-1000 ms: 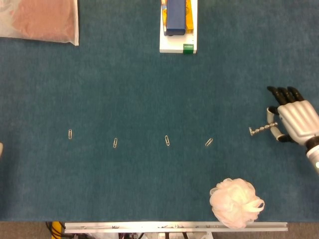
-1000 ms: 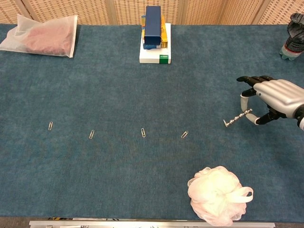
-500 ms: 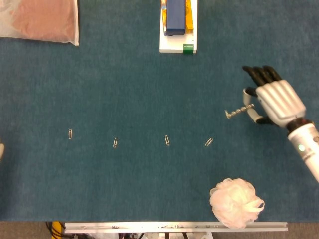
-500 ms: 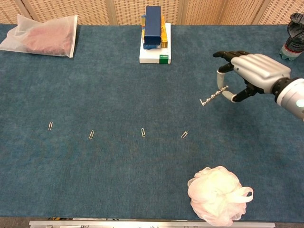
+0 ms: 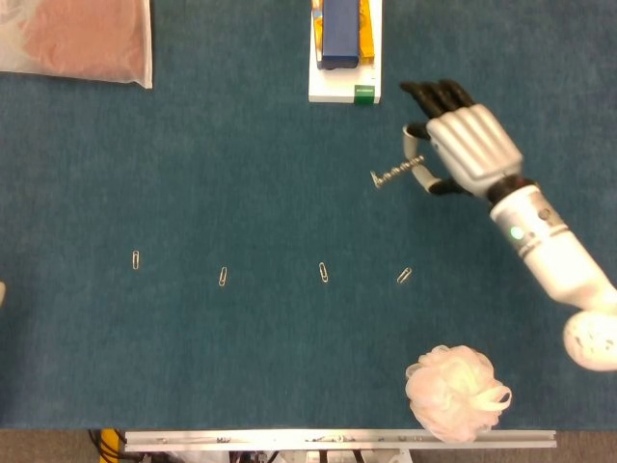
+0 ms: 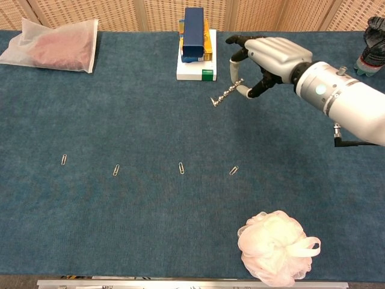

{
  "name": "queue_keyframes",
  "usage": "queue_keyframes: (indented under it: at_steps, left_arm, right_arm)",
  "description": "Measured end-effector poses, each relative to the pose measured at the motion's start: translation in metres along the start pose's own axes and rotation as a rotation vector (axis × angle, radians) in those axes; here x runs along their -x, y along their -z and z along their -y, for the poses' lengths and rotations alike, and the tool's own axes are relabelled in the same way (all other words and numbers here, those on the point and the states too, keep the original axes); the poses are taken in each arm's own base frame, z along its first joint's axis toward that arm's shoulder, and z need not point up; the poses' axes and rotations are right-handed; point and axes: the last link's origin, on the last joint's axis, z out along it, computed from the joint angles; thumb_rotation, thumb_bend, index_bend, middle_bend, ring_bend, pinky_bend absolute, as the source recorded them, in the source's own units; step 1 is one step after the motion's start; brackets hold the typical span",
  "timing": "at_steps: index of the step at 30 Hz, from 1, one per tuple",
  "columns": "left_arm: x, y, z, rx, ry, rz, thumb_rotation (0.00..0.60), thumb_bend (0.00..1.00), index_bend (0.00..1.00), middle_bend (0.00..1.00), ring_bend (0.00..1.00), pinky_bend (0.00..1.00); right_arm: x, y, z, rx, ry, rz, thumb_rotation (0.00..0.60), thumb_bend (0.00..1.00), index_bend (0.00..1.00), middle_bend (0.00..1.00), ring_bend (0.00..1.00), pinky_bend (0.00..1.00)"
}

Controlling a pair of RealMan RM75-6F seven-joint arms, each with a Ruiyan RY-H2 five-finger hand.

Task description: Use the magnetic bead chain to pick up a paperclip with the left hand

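My right hand [image 5: 465, 147] [image 6: 272, 55] hovers over the blue table, right of the box stack. It pinches one end of the magnetic bead chain [image 5: 392, 176] [image 6: 226, 95], which sticks out to the left. Several paperclips lie in a row across the mat; the nearest paperclip [image 5: 404, 275] [image 6: 234, 170] is well below the chain's free end, and another paperclip [image 5: 324, 272] [image 6: 181, 168] lies left of it. Only a pale sliver at the left edge [image 5: 2, 292] of the head view shows where my left hand may be.
A stack of boxes [image 5: 344, 53] [image 6: 195, 45] stands at the back centre. A plastic bag [image 5: 82, 39] [image 6: 57, 51] lies at the back left. A pink bath pouf [image 5: 456, 380] [image 6: 275, 247] sits by the front edge. A grey object [image 6: 373, 39] stands far right.
My right hand has carried the bead chain up off the mat and leftward, from the right side towards the box stack. The paperclips have not moved.
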Motion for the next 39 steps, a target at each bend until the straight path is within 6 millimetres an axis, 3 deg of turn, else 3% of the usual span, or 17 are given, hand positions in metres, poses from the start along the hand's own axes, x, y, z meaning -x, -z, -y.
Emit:
queue_keyframes:
  at_steps: [11, 25, 30, 32, 35, 37, 39]
  left_arm:
    - [-0.002, -0.002, 0.005, -0.005, 0.021, -0.001, 0.600, 0.29, 0.57, 0.35, 0.30, 0.47]
    - [0.000, 0.005, 0.014, -0.035, 0.032, 0.005, 0.600, 0.29, 0.57, 0.35, 0.30, 0.47]
    - [0.000, 0.009, 0.016, -0.044, 0.031, 0.006, 0.600, 0.29, 0.57, 0.35, 0.30, 0.47]
    - [0.000, 0.010, 0.016, -0.046, 0.030, 0.006, 0.600, 0.29, 0.57, 0.35, 0.30, 0.47]
    - [0.000, 0.011, 0.016, -0.050, 0.031, 0.004, 0.600, 0.29, 0.57, 0.35, 0.30, 0.47]
    - [0.001, 0.012, 0.016, -0.051, 0.031, 0.006, 0.600, 0.29, 0.57, 0.35, 0.30, 0.47]
    - [0.001, 0.013, 0.017, -0.052, 0.030, 0.010, 0.600, 0.29, 0.57, 0.35, 0.30, 0.47]
  right_arm:
    - [-0.012, -0.046, 0.038, -0.058, -0.003, -0.009, 0.600, 0.39, 0.60, 0.05, 0.00, 0.00]
    - [-0.016, -0.094, 0.108, -0.182, -0.030, -0.016, 0.600, 0.38, 0.59, 0.05, 0.00, 0.00]
    - [-0.015, -0.104, 0.126, -0.213, -0.047, -0.012, 0.600, 0.37, 0.45, 0.05, 0.00, 0.00]
    - [-0.015, -0.107, 0.131, -0.220, -0.059, -0.011, 0.600, 0.36, 0.44, 0.05, 0.00, 0.00]
    - [-0.015, -0.109, 0.137, -0.232, -0.080, -0.017, 0.600, 0.24, 0.36, 0.05, 0.00, 0.00]
    - [-0.015, -0.111, 0.140, -0.244, -0.086, -0.025, 0.600, 0.08, 0.18, 0.05, 0.00, 0.00]
    - [-0.015, -0.112, 0.143, -0.256, -0.094, -0.031, 0.600, 0.00, 0.02, 0.04, 0.00, 0.00]
